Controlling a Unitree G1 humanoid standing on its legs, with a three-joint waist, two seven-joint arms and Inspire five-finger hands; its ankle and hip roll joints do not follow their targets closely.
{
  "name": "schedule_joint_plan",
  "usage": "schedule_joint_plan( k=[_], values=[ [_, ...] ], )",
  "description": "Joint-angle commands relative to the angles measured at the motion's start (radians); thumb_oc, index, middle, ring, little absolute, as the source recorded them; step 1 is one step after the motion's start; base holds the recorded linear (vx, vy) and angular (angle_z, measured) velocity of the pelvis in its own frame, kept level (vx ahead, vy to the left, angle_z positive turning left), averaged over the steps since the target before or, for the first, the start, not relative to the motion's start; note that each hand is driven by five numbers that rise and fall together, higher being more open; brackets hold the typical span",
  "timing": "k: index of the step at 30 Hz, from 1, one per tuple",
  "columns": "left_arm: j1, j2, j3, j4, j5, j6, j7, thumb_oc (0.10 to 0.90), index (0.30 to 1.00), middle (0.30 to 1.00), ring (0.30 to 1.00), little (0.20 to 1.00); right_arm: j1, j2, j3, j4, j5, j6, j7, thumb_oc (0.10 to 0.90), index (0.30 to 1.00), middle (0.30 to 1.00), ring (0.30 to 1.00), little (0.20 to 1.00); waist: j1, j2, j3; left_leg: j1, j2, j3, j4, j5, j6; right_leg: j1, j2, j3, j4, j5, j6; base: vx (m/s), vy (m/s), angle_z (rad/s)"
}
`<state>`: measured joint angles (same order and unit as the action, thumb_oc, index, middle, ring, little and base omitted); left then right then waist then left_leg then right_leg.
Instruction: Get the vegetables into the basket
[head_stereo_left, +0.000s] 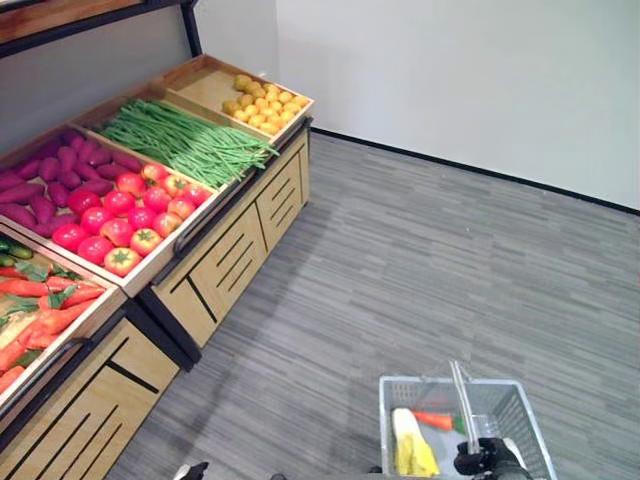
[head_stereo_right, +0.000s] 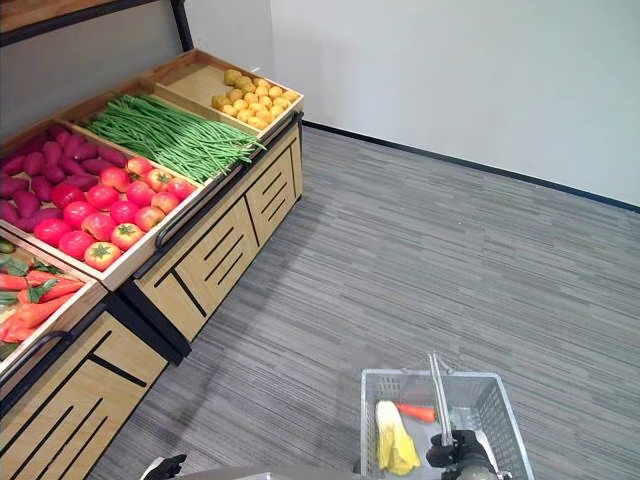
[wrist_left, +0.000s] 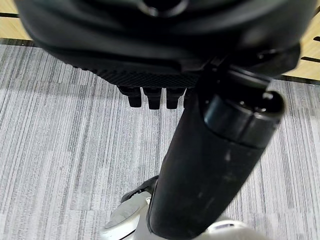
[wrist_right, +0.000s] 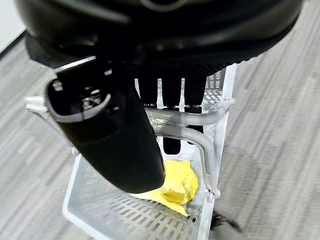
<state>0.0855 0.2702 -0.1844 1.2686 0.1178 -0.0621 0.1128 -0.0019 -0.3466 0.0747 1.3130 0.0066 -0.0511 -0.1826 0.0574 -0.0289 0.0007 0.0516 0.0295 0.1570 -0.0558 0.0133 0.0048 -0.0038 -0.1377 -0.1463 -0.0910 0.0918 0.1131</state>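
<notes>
Two vegetables, napa cabbage and carrot (head_stereo_left: 436, 420), in basket (head_stereo_left: 520, 415); right hand (head_stereo_left: 482, 459) grips its handle (wrist_right: 186, 127)

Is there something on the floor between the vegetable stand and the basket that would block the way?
Nothing visible stands in the way. The grey floor lies bare between the wooden stand with its tomatoes and the basket. The right hand holds the basket handle. The basket already contains a napa cabbage and a carrot.

Right robot hand (wrist_right: 165, 107) curled, left robot hand (wrist_left: 150, 95) relaxed
</notes>
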Motion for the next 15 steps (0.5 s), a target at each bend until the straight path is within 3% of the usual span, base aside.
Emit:
schedule_joint_plan(
  k=[1, 2, 3, 9, 15],
  values=[
    [-0.026, 0.008, 0.030, 0.037, -0.005, -0.014, 0.003, 0.900, 1.000, 1.000, 1.000, 1.000, -0.098, -0.100, -0.021, 0.028, -0.014, -0.027, -0.051, 0.400, 0.300, 0.300, 0.300, 0.300, 0.001, -0.017, 0.009, -0.039, 0.027, -0.069, -0.031, 0.013, -0.049, 0.011, -0.025, -0.018, 0.004, 0.002, 0.042, -0.03, -0.040, -0.03],
    [-0.021, 0.005, 0.024, 0.021, -0.012, -0.016, -0.002, 0.900, 1.000, 1.000, 1.000, 1.000, -0.111, -0.129, -0.033, 0.060, -0.028, -0.014, -0.056, 0.598, 0.577, 0.577, 0.577, 0.577, 0.005, -0.008, 0.010, -0.039, 0.029, -0.068, -0.031, 0.014, -0.051, 0.010, -0.025, -0.018, 0.004, 0.002, 0.043, -0.02, -0.031, -0.02],
    [-0.021, 0.005, 0.022, 0.026, -0.009, -0.016, -0.002, 0.900, 1.000, 1.000, 1.000, 1.000, -0.119, -0.144, -0.040, 0.072, -0.035, -0.008, -0.064, 0.900, 1.000, 1.000, 1.000, 1.000, 0.003, -0.005, 0.011, -0.039, 0.030, -0.067, -0.031, 0.014, -0.052, 0.009, -0.024, -0.015, 0.004, 0.003, 0.042, -0.02, -0.031, -0.01],
    [-0.021, 0.001, 0.003, 0.022, 0.000, -0.013, -0.008, 0.900, 1.000, 1.000, 1.000, 1.000, -0.136, -0.201, -0.062, 0.102, -0.043, 0.002, -0.070, 0.900, 1.000, 1.000, 1.000, 1.000, -0.003, 0.010, 0.012, -0.038, 0.037, -0.060, -0.031, 0.016, -0.057, 0.002, -0.021, 0.000, 0.004, 0.004, 0.041, 0.00, -0.016, -0.04],
    [-0.025, -0.004, 0.006, 0.033, -0.001, -0.008, -0.007, 0.900, 1.000, 1.000, 1.000, 1.000, -0.127, -0.194, -0.059, 0.105, -0.040, 0.002, -0.068, 0.900, 1.000, 1.000, 1.000, 1.000, -0.008, 0.007, 0.009, -0.029, 0.044, -0.056, -0.031, 0.015, -0.061, 0.005, -0.012, 0.003, 0.004, 0.005, 0.036, 0.02, -0.029, -0.07]
  ],
)
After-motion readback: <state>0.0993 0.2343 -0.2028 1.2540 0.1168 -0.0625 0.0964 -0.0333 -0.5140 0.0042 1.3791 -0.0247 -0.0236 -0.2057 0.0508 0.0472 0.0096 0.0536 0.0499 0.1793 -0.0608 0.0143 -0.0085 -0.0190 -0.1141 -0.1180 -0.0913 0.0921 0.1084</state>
